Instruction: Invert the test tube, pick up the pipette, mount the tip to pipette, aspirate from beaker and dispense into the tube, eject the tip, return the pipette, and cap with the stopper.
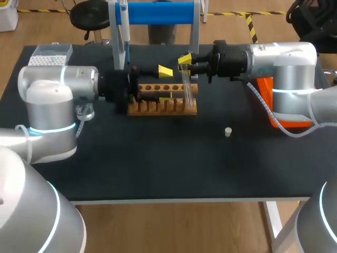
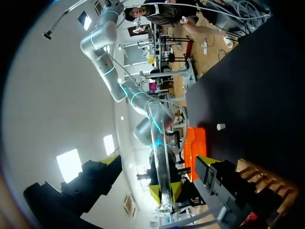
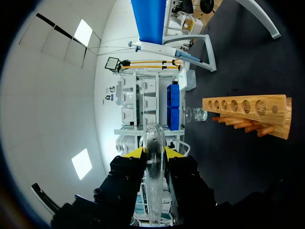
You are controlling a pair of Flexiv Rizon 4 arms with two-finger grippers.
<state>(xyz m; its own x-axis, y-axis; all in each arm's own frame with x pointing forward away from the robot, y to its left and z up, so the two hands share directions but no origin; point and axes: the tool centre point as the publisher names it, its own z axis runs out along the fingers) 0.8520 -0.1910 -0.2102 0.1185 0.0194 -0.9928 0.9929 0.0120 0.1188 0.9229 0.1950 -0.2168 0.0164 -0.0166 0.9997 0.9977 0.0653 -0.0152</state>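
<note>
Head view, right hand (image 1: 185, 60): gripping the test tube (image 1: 187, 89), level at the wooden rack's (image 1: 158, 108) right end.
left hand (image 1: 164, 83): fingers wide, over the rack, holding nothing.
stopper (image 1: 228, 132): on the tabletop (image 1: 158, 163), right of the rack.

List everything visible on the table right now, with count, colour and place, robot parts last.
clear glass test tube: one, transparent, over the rack's right end
light-brown wooden test tube rack: one, middle of the table, toward the back
white-and-blue pipette: one, hanging on the stand
white-framed stand with a blue bar: one, back edge
white tip box: one, back left corner
clear glass beaker: one, left of the rack
small cream stopper: one, alone, right of middle
orange container: one, right side, partly hidden
left gripper: open, above the rack
right gripper: shut on the test tube
</note>
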